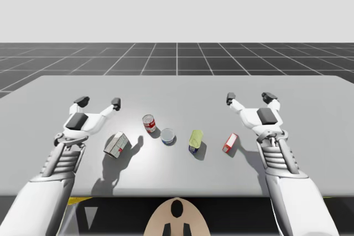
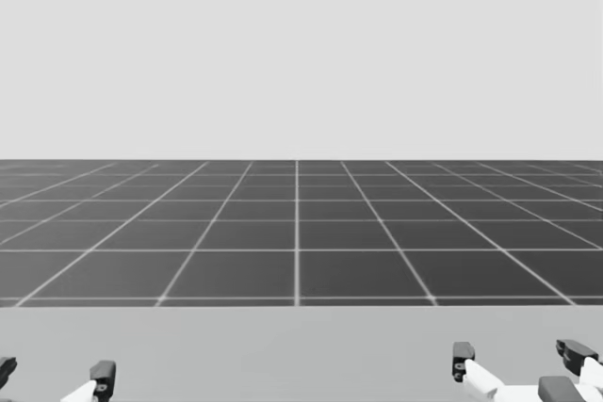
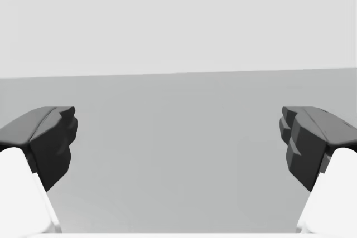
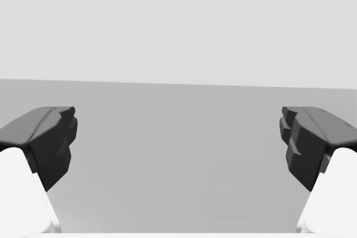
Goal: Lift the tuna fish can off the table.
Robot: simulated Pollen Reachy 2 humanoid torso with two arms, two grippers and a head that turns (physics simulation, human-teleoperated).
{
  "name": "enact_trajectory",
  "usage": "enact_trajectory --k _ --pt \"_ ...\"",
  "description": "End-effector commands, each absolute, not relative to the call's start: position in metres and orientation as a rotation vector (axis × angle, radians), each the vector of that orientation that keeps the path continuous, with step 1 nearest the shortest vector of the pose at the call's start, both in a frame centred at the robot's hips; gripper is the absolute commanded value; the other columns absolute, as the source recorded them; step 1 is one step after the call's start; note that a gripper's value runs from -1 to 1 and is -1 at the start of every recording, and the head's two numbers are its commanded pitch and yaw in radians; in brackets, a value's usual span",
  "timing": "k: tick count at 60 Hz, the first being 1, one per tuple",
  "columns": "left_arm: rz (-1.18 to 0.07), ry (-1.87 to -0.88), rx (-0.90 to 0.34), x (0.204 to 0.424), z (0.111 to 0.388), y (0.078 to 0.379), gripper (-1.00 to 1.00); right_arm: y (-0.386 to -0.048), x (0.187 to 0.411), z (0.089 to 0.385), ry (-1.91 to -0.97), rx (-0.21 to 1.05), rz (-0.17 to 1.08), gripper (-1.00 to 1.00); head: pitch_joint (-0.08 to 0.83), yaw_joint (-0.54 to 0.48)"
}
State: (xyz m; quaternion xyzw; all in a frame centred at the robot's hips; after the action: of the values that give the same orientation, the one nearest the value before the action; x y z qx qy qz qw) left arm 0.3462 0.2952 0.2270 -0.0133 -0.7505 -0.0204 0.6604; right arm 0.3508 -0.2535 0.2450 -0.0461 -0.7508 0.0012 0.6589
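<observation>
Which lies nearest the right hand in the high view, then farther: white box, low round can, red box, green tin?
1. Red box, close by the right hand.
2. Green tin, right of centre.
3. Low round can, at centre.
4. White box, far left.

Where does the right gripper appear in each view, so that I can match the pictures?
High view: the right gripper hangs over the table, right side, beyond the red box.
Head view: the right gripper is at the lower right corner.
Right wrist view: the right gripper shows its open fingers, bare table ahead.
Left wrist view: these fingers are the left gripper's.
Shared landmark: the grey table's far edge.
</observation>
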Motion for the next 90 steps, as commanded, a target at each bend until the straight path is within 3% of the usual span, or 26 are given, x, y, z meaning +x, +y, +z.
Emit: enact_trajectory --k 1,15,46,58,68,73,90 --pt "-0.042 -1.702 -0.025 0.346 0.228 0.297 -1.0 -0.253 0.349 0.244 -1.695 -0.099 0.005 -1.0 0.015 -0.01" --pt "-0.042 -1.704 -0.021 0.345 0.229 0.298 -1.0 -0.253 0.348 0.246 -1.693 -0.073 0.027 -1.0 0.093 0.0" --pt "-0.056 -1.705 -0.008 0.346 0.23 0.3 -1.0 -0.253 0.349 0.247 -1.696 -0.103 0.016 -1.0 0.597 0.07" --pt "-0.057 -1.702 -0.002 0.347 0.229 0.3 -1.0 -0.254 0.349 0.248 -1.697 -0.102 0.01 -1.0 0.709 0.09" --pt "-0.059 -1.705 -0.003 0.345 0.231 0.298 -1.0 -0.254 0.349 0.248 -1.694 -0.105 0.008 -1.0 0.727 0.09" --pt "-0.077 -1.701 -0.045 0.333 0.241 0.293 -1.0 -0.254 0.349 0.248 -1.694 -0.107 0.005 -1.0 0.723 0.08" --pt "-0.258 -1.584 -0.205 0.264 0.26 0.261 -1.0 -0.254 0.351 0.246 -1.696 -0.123 0.007 -1.0 0.731 0.08"
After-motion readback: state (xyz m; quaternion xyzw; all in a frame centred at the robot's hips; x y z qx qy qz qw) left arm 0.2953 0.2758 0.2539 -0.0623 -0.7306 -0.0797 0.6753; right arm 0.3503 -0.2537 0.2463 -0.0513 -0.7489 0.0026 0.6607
